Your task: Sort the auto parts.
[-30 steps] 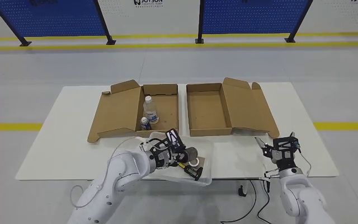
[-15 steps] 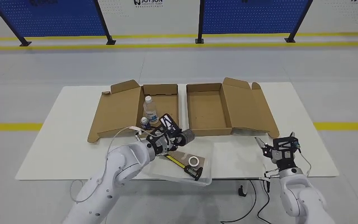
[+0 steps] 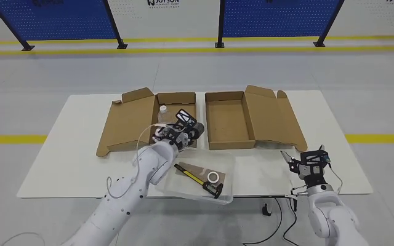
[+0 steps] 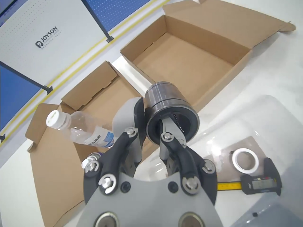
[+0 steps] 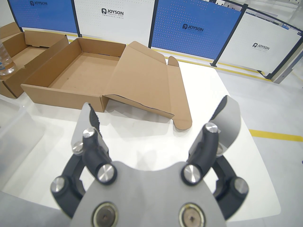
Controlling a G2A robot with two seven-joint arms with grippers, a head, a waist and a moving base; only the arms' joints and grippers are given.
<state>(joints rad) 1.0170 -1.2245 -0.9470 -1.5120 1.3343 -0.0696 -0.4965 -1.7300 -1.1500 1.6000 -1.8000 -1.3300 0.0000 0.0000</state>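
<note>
l gripper (image 4: 151,119) clamps dark metal cylindrical bearing (image 4: 170,106) over near edge of left brown cardboard box (image 3: 178,98). r gripper (image 5: 158,106) spread wide, by white tabletop's (image 3: 74,154) front-right corner.

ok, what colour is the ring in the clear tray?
White. The ring lies flat beside the caliper; it shows best in the left wrist view.

You'll find a logo with lettering on each pegboard panel (image 5: 112,12), a printed label on the water bottle (image 4: 80,133), and scale marks on the caliper (image 4: 258,183); its display can't be read.
</note>
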